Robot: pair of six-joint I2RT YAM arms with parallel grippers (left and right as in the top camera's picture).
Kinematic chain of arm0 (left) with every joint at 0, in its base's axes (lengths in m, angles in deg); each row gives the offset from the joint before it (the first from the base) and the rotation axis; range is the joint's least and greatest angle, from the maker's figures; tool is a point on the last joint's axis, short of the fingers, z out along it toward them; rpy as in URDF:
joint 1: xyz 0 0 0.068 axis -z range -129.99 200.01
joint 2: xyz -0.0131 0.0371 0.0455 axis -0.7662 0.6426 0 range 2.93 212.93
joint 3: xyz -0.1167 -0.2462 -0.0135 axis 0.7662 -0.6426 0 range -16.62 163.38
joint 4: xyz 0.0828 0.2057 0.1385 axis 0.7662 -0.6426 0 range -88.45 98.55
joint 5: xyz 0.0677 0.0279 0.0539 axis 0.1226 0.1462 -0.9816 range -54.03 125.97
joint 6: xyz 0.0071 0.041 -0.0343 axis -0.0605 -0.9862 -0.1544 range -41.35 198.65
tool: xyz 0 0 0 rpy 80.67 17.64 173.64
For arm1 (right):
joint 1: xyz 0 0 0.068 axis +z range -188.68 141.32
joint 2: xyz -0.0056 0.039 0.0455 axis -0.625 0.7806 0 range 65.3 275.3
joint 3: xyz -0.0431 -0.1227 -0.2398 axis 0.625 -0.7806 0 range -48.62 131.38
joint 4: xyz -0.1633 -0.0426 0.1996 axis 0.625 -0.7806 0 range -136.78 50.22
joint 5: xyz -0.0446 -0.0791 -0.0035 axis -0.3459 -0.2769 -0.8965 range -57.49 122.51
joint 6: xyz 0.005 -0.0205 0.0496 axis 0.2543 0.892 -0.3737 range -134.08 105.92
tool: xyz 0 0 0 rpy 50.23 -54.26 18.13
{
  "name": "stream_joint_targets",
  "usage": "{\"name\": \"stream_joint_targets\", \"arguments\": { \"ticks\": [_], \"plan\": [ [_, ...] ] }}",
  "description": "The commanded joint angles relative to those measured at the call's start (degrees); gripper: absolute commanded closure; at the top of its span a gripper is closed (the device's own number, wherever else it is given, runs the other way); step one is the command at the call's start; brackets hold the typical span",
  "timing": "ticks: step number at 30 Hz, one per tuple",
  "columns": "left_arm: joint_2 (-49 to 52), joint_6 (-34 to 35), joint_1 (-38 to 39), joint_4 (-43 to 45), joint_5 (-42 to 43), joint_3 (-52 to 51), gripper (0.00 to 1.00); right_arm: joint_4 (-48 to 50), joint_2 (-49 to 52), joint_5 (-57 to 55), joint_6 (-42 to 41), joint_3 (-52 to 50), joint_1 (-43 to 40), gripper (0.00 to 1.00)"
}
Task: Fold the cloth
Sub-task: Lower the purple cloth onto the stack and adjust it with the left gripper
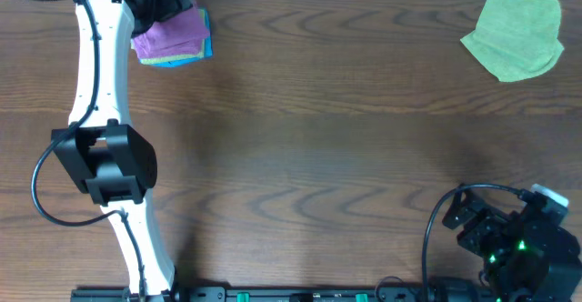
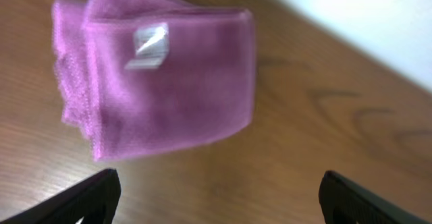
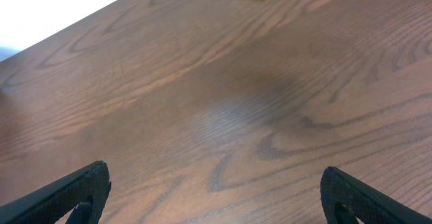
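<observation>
Half masking cloth [image 2: 169, 96] at far left, hovering left gripper [image 2: 223, 200] above it, jaws spread wide, gripping nothing. Lying folded, tag [image 2: 150, 45] up, over blue item [image 1: 186, 59]. Resting right gripper [image 3: 212, 197] near right, gaping, empty.

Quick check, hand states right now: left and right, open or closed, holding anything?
Left hand: open, holding nothing, close to the purple cloth.
Right hand: open, holding nothing, above bare table.
</observation>
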Motion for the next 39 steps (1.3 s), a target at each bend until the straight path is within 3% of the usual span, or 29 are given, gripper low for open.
{"name": "stream_joint_targets", "arguments": {
  "ticks": [1, 2, 5, 8, 9, 12, 13, 16, 39],
  "plan": [
    [1.46, 4.70, 0.17, -2.91, -5.95, 0.79, 0.05, -0.07, -0.13, -0.13, -0.83, -0.31, -0.46, 0.01],
    [1.60, 5.70, 0.15, -3.32, -6.86, 0.79, 0.00, -0.09, -0.13, -0.13, -0.83, -0.33, -0.46, 0.01],
    [2.01, 7.41, -0.26, -2.45, -8.39, 0.79, 0.05, -0.09, -0.13, -0.13, -0.83, -0.31, -0.46, 0.01],
    [2.80, 8.44, -1.20, -0.63, -8.50, 0.79, 0.05, -0.09, -0.13, -0.13, -0.83, -0.31, -0.46, 0.01],
    [3.41, 8.66, -1.40, -0.24, -8.50, 0.79, 0.00, -0.09, -0.13, -0.13, -0.83, -0.31, -0.46, 0.01],
    [5.46, 8.66, -1.46, 1.18, -8.50, 0.79, 0.59, -0.07, -0.13, -0.13, -0.83, -0.31, -0.46, 0.01],
    [5.92, 8.66, -1.46, 1.68, -8.09, 0.79, 0.72, -0.07, -0.13, -0.13, -0.83, -0.31, -0.46, 0.01],
    [6.82, 8.63, -1.44, 3.98, -6.32, 0.79, 0.94, -0.09, -0.13, -0.13, -0.83, -0.31, -0.46, 0.01],
    [10.38, 7.85, -2.67, 9.81, -9.57, 0.79, 0.94, -0.09, -0.13, -0.13, -0.83, -0.31, -0.46, 0.01]
  ]
}}
